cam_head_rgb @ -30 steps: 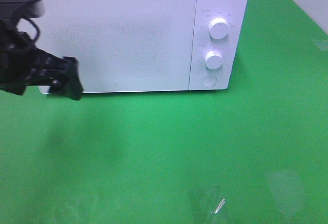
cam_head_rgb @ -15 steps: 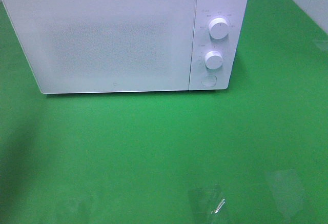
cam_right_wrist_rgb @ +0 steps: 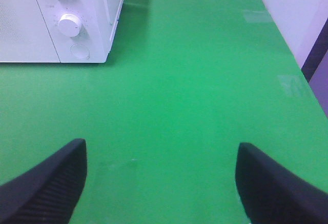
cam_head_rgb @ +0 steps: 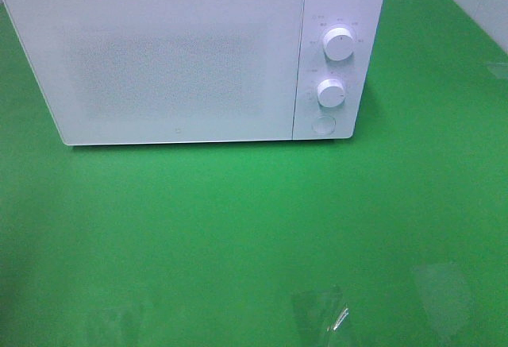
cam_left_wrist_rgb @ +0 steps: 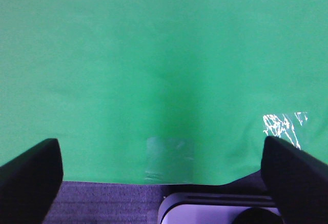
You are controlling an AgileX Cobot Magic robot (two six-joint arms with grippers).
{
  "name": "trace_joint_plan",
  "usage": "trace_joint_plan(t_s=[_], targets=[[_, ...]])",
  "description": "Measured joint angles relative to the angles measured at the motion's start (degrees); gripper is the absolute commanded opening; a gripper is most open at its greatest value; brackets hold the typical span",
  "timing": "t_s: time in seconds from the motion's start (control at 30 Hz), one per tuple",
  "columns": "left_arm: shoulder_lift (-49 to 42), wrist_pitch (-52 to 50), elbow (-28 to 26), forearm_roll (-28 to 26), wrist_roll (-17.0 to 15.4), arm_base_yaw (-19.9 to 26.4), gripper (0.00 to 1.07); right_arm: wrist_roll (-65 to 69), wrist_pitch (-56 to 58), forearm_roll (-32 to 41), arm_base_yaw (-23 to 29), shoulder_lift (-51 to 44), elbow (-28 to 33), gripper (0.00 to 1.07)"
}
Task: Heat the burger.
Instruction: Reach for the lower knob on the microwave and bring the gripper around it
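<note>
I find the left gripper [cam_left_wrist_rgb: 161, 155] and right gripper [cam_right_wrist_rgb: 161, 155] both spread wide and empty over the green table [cam_head_rgb: 254, 228], the microwave [cam_head_rgb: 175, 61] shut at the far side, and I cannot tell where the burger is.

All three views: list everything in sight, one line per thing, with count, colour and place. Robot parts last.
microwave: one, white, door shut, at the back of the table
knobs: two, white, one above the other on the microwave's right-hand panel
button: one, white, round, below the lower knob
table cover: one, green, under everything
tape patches: a few, clear and shiny, on the cover near the front edge
burger: none in any view
left end effector: one, black, open, nothing between its fingers, above the cover's edge
right end effector: one, black, open, nothing between its fingers, over bare cover, with the microwave's panel ahead of it
</note>
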Motion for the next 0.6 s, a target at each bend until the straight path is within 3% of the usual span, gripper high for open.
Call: trace_joint_plan(t_s=[0.23,0.6], targets=[[-14.44,-0.06,5.33,0.11,0.4,0.0,1.0,0.0,0.0,0.0,0.0,0.0,0.0,0.76],[-24.87,0.46,6.19,-0.57,1.72,0.0,1.0,0.0,0.0,0.0,0.0,0.0,0.0,0.76]])
